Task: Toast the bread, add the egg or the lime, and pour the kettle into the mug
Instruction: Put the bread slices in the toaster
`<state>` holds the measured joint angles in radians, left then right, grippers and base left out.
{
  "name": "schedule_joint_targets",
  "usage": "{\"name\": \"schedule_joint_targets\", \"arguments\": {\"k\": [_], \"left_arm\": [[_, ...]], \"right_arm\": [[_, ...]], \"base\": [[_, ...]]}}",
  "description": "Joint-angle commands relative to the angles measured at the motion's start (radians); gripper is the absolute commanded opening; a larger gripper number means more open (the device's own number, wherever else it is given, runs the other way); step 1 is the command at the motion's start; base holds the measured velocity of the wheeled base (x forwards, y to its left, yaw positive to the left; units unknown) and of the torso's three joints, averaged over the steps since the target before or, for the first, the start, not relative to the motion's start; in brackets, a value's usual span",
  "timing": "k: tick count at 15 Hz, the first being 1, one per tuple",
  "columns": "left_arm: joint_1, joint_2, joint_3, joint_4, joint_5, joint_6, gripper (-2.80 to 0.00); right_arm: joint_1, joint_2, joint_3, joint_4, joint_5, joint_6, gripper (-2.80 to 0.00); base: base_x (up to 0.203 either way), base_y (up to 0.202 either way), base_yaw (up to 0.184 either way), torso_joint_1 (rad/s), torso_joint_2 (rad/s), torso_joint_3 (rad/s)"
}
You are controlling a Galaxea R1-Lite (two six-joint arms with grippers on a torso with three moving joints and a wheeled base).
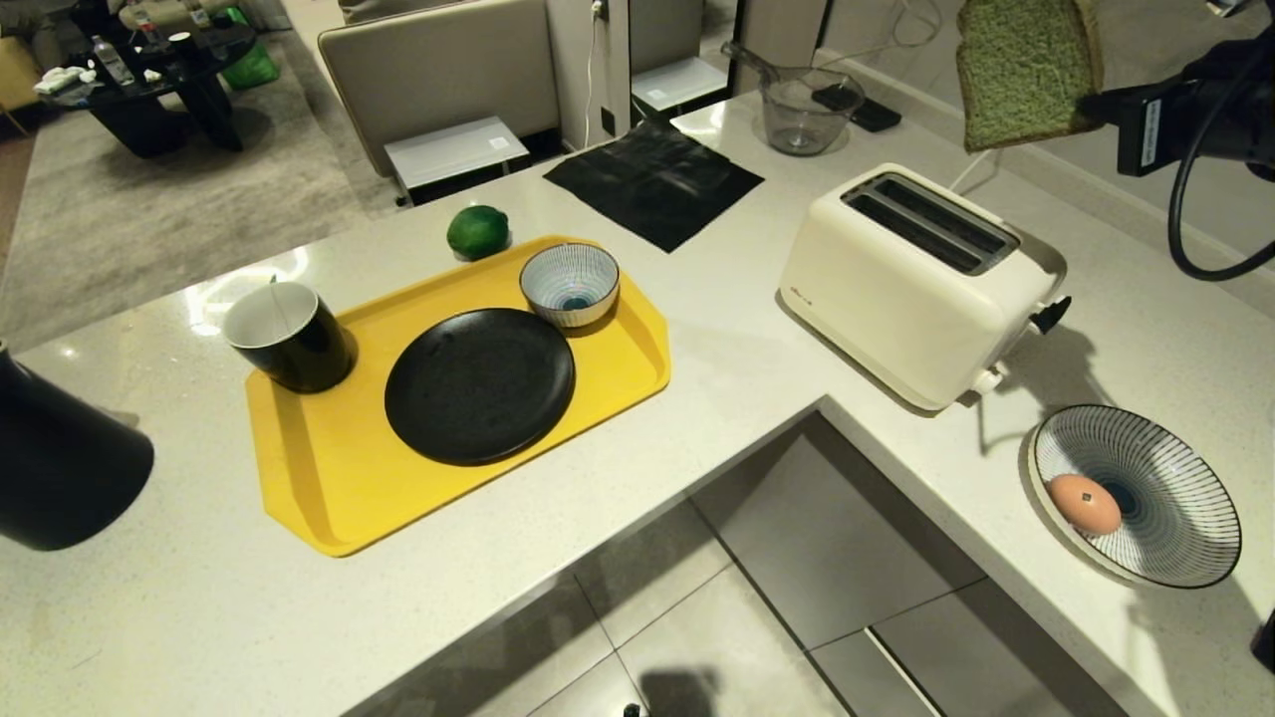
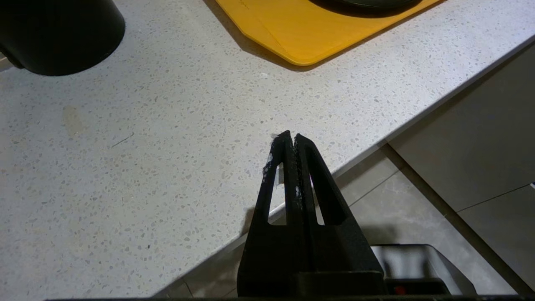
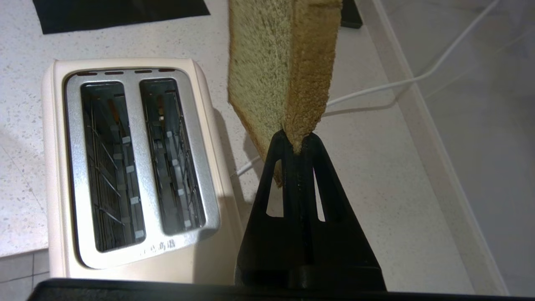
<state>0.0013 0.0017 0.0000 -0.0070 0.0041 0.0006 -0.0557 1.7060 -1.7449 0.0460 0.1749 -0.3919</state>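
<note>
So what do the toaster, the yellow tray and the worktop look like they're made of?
Toaster: looks like cream plastic, smooth and slightly glossy, with a brushed metal plate around the slots.
Yellow tray: probably moulded plastic, matte, with a rounded raised rim.
Worktop: pale speckled stone or a stone-like composite, polished enough to reflect lights.

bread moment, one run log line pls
stage: toasting, not yet loaded | right gripper: shut on bread, held beside toaster | slots: both empty | left gripper: shut, idle over counter edge
</note>
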Motion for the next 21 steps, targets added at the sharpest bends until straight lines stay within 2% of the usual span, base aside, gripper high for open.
{"name": "schedule_joint_targets", "arguments": {"k": [1,6,15,21], "left_arm": [[0.000,0.000,0.000,-0.001,0.001,-0.001,-2.80],[0.000,0.000,0.000,-0.001,0.001,-0.001,-2.80],[0.000,0.000,0.000,-0.001,0.001,0.001,-2.80],[0.000,0.000,0.000,-0.001,0.001,0.001,-2.80]], "right_arm": [[-0.009,-0.032,0.014,0.004,0.005,0.000,-2.80],[-0.045,-0.104,0.119,0.017,0.058,-0.006,-2.80],[-0.035,-0.159,0.267,0.020,0.073,-0.060,-2.80],[-0.035,-0.159,0.308,0.017,0.078,-0.068,-2.80]], "base": [[0.000,0.000,0.000,0.000,0.00,0.000],[0.000,0.000,0.000,0.000,0.00,0.000],[0.000,0.000,0.000,0.000,0.00,0.000],[0.000,0.000,0.000,0.000,0.00,0.000]]}}
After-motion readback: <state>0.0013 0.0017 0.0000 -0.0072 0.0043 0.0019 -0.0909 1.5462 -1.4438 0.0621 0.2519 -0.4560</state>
